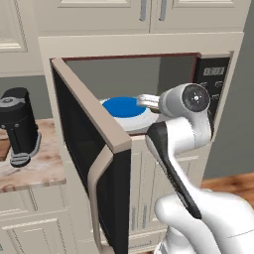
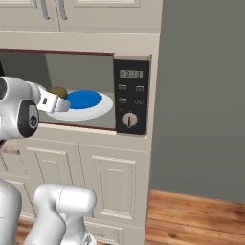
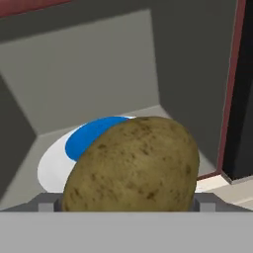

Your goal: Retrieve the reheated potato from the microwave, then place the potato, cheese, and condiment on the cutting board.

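Inside microwave (image 2: 131,103), potato (image 3: 133,165) sits over blue-centred white plate (image 2: 91,110).

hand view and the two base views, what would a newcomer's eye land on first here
The speckled olive-brown oval potato looms up close in the hand view, gripped between the tips of the hand. Behind it a white plate with a bright blue centre lies inside the beige-framed microwave, whose dark glass door hangs wide open to the left.
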